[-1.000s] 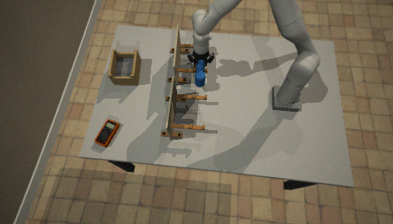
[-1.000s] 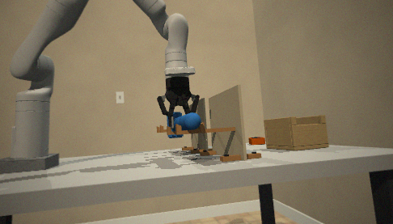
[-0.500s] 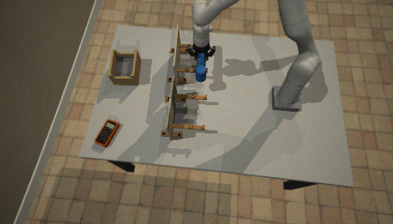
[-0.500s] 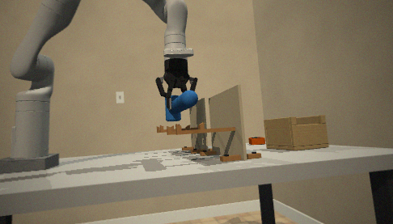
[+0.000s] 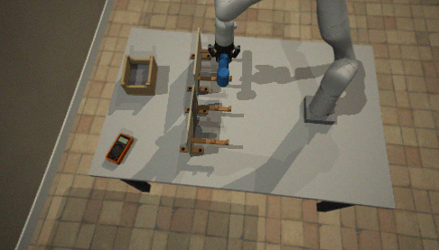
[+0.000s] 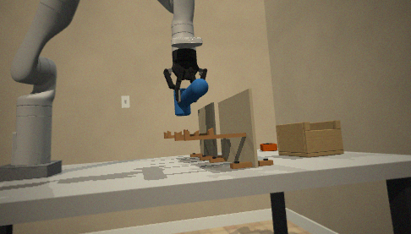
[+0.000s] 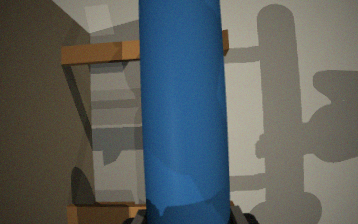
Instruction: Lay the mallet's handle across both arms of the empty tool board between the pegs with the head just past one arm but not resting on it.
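Observation:
My gripper (image 5: 224,57) (image 6: 185,83) is shut on the blue mallet (image 5: 222,76) (image 6: 189,95) (image 7: 182,110) and holds it in the air, tilted with one end lower. It hangs above the outer ends of the arms of the back tool board (image 5: 197,53) (image 6: 238,122). In the wrist view the mallet fills the middle, with that board's two orange arms (image 7: 100,52) (image 7: 80,213) below it and the board panel (image 7: 30,130) at the left. The second tool board (image 5: 191,122) (image 6: 207,121) stands in line with the first, its arms (image 5: 218,108) (image 5: 211,141) bare. The mallet touches no arm.
A wooden crate (image 5: 139,75) (image 6: 309,138) stands left of the boards. An orange multimeter (image 5: 119,148) (image 6: 268,147) lies near the table's front left corner. The robot's base (image 5: 320,111) (image 6: 30,169) stands on the right of the table (image 5: 289,165).

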You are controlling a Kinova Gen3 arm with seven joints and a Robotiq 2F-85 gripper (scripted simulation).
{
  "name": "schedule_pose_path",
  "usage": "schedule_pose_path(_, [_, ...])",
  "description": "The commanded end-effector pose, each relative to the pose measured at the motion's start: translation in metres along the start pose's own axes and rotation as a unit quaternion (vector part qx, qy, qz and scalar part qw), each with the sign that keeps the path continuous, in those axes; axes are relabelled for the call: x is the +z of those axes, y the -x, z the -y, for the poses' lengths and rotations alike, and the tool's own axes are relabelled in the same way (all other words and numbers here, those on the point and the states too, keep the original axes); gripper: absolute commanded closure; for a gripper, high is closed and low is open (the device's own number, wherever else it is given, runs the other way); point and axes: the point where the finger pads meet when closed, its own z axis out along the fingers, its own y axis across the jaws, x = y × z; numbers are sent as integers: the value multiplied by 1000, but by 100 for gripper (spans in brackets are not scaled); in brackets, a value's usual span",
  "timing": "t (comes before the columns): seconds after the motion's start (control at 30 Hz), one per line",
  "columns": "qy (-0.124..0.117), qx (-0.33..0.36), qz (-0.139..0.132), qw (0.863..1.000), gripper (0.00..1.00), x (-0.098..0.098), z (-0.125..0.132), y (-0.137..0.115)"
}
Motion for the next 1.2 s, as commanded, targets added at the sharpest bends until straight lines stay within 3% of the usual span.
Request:
schedule_pose_path(0.0, [-1, 0, 3, 1000, 90, -4, 3, 10])
schedule_pose_path(0.17, [1, 8, 3, 1000, 90, -5, 8, 28])
schedule_pose_path(0.57, [5, 7, 5, 1000, 90, -7, 26, 134])
schedule_pose_path(0.67, [8, 7, 4, 1000, 90, -7, 25, 160])
schedule_pose_path(0.73, [8, 7, 4, 1000, 90, -7, 25, 160])
schedule_pose_path(0.8, [4, 7, 5, 1000, 90, -9, 26, 189])
schedule_pose_path(1.17, [3, 8, 4, 1000, 90, -14, 13, 279])
